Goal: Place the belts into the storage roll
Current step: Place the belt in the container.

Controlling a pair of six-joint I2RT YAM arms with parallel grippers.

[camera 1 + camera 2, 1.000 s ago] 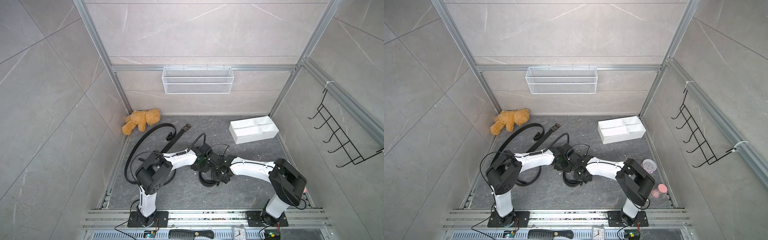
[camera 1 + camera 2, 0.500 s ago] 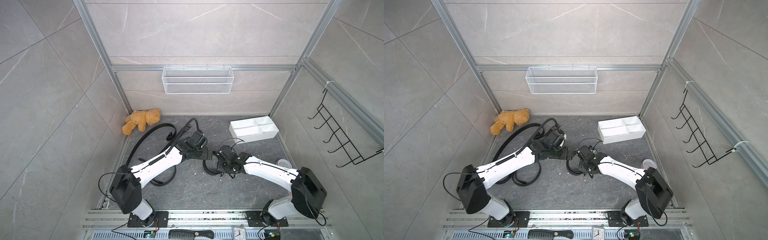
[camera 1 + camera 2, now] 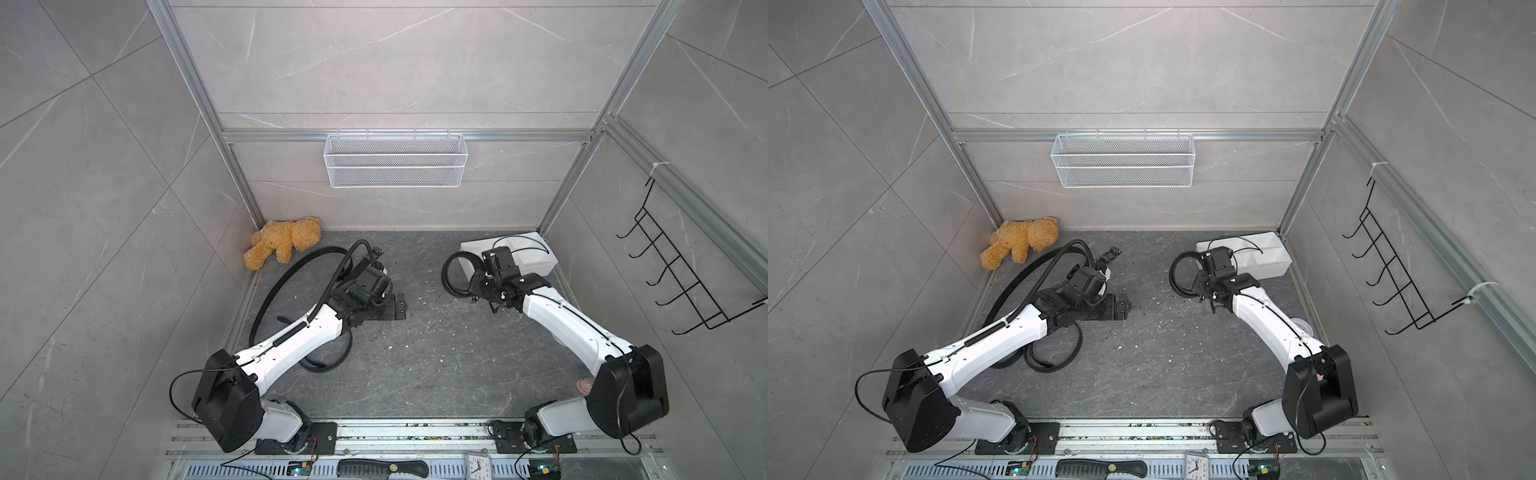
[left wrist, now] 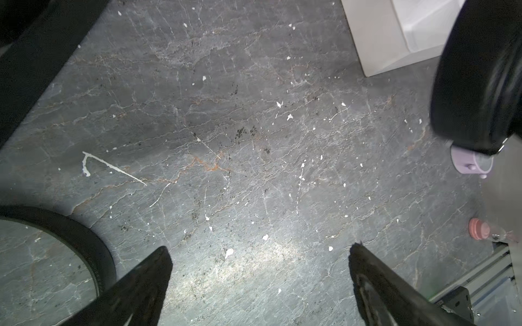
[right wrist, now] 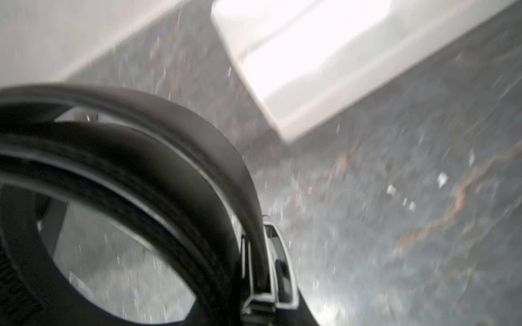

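The right gripper (image 3: 473, 286) is closed on a coiled belt (image 3: 445, 274). Both sit in the right half of both top views, a little below the middle height. The coil sticks out from the gripper toward the left of the frame. Its upper right part overlaps, in the picture, the left end of the storage roll (image 3: 536, 264), the white tray in the far right corner of the floor (image 3: 415, 374). Whether the coil touches the floor, I cannot tell.

In the right wrist view this belt is very near to the camera and blurred. It is black and smooth, wound in two or three turns with a pale line along the edges. A piece with a silver frame (image 5: 279, 271) sits against the outer turn; it looks like the buckle, but I cannot be sure. The tray lies just beyond the coil, apart from it.

The left gripper (image 4: 260, 259) stands wide open over bare floor, with nothing between its fingers (image 4: 152, 276). It is left of the centre in both top views.

A long belt (image 3: 322, 252) makes a big arc from beside the teddy bear (image 3: 286, 245) down along the left edge of the floor. A looped belt (image 3: 328, 366) lies partly hidden under the left arm. Both are apart from the open gripper.
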